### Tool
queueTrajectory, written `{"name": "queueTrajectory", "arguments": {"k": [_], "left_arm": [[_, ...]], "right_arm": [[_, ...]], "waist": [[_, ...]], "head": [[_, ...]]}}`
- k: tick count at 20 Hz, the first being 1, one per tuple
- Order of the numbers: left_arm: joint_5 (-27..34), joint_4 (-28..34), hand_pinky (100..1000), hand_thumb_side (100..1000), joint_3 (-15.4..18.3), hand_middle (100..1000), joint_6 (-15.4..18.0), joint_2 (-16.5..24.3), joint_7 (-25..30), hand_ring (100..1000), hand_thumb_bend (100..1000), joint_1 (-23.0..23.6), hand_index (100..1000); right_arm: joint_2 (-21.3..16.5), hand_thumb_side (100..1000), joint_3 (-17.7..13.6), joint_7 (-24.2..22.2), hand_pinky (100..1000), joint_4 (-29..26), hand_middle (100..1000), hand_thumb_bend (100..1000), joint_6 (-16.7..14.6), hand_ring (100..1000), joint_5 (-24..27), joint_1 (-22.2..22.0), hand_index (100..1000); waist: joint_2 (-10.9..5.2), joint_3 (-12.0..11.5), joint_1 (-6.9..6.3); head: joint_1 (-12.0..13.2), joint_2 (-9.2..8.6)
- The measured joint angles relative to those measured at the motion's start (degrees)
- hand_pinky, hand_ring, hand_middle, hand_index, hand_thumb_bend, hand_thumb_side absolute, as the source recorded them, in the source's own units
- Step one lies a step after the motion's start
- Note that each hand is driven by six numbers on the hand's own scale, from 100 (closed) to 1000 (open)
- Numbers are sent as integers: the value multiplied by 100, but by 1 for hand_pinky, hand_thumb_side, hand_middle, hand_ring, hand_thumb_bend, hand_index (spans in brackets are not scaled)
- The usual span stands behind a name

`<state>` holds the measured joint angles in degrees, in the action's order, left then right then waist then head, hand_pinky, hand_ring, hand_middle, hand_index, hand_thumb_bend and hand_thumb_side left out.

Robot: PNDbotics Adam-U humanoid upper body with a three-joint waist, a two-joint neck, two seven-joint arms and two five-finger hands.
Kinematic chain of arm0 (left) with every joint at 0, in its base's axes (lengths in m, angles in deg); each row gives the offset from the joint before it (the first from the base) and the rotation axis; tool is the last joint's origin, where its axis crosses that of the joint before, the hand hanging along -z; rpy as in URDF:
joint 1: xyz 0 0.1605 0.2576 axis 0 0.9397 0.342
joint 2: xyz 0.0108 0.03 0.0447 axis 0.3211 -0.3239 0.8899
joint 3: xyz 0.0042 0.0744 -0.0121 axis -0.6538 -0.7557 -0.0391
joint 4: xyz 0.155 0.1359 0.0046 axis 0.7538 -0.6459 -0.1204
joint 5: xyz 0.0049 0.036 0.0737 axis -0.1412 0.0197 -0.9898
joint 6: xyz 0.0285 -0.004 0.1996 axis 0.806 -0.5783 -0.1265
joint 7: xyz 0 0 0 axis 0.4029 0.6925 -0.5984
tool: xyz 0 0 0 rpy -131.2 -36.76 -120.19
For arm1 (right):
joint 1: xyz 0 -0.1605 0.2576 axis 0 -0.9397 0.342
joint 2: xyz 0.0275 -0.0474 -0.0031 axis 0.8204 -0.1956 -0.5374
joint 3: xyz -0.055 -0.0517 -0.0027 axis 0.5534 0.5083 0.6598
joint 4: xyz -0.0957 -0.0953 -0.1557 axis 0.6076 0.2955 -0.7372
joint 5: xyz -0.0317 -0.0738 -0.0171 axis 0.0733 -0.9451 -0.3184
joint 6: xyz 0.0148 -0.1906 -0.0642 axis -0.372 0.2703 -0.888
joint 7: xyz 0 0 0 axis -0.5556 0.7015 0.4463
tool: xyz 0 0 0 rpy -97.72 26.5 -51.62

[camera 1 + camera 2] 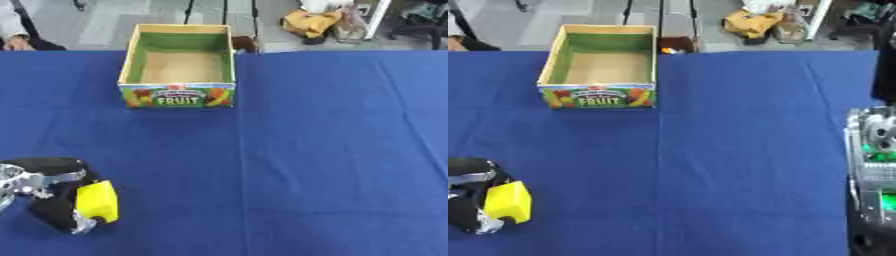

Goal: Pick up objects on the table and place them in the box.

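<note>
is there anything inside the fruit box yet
No, the fruit box shows only its bare cardboard floor, while the yellow block is held in the left hand near the table's front-left corner.

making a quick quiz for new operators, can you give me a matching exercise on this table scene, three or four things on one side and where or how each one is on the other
Things:
1. yellow block
2. fruit box
3. left hand
4. blue tablecloth

Places or states:
A. covers the whole table
B. stands open and empty at the far side
C. low at the near left, fingers curled round something
D. held in the hand

Pairs: 1-D, 2-B, 3-C, 4-A
</note>
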<state>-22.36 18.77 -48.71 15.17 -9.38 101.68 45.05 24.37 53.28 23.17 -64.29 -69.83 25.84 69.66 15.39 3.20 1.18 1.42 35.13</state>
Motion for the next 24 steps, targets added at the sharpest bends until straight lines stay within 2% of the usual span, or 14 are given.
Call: {"name": "queueTrajectory", "arguments": {"k": [9,15,24], "left_arm": [[-104,-20,459,452,0,491,-30,-28,-273,509,244,-3,656],[-160,15,453,469,39,487,-61,-26,-369,504,210,-4,653],[-175,341,448,490,305,483,-155,111,-464,497,194,3,650]], "right_arm": [[0,1000,-10,21,753,0,672,100,19,855,0,-2,864],[0,1000,-24,28,753,0,672,100,23,855,0,-6,864],[0,1000,-30,55,753,0,672,100,37,855,0,-35,864]], "waist": [[8,-1,-9],[8,-14,-36],[-5,-29,-69]], "head": [[0,-1],[-2,-2],[-2,-32]]}}
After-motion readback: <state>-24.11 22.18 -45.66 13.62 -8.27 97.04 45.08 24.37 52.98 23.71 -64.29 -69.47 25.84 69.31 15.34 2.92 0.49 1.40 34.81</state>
